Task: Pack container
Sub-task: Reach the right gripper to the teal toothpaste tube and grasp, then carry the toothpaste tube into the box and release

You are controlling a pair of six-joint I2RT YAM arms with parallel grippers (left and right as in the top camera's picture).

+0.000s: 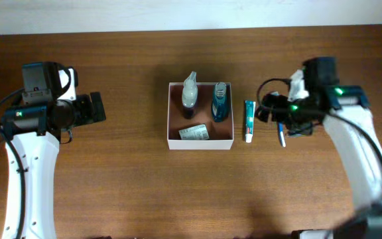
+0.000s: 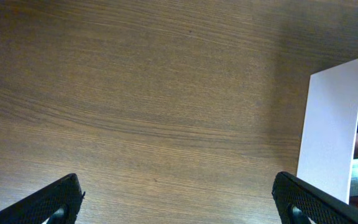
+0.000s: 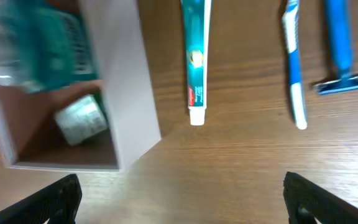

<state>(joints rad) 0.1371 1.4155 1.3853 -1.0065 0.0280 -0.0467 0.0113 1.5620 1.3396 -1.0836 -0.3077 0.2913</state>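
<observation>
We see a brown wood-grain desk (image 2: 135, 93), the container (image 3: 128, 81) with smooth matt white walls, and beside the container a glossy plastic toothpaste tube (image 3: 196, 50).

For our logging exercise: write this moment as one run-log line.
container: partly filled | toothpaste, toothbrush, razor: outside, unpacked | left claw: open, empty | right claw: open, empty

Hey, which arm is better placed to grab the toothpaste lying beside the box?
Right. The right gripper hangs open just beside the toothpaste, on the same side of the container. The left gripper is across the container, farther away.
</observation>
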